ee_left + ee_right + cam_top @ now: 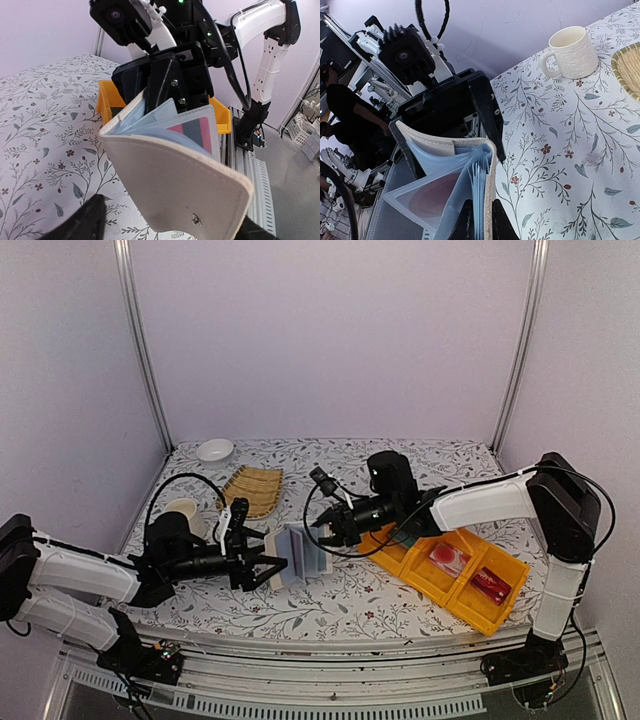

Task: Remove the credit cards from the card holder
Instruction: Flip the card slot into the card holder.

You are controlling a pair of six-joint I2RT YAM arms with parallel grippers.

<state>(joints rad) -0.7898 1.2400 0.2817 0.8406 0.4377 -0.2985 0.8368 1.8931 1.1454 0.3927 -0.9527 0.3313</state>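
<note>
You have nothing out yet: your left claw [272, 558] is opening and your right claw [322, 530] pinches the open card holder [300, 552], a pink credit card [436, 192] inside its pocket.

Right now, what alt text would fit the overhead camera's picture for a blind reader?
Two robot arms meet mid-table, the left gripper opening and the right gripper pinching an open beige card holder between them. To the right lie yellow trays; behind, a bamboo mat and white mug.

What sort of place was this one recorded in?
Probably a lab robot cell, not a home: plain lavender panels in aluminium posts enclose a floral-covered table, with staged props like yellow trays and a bamboo mat.
</note>
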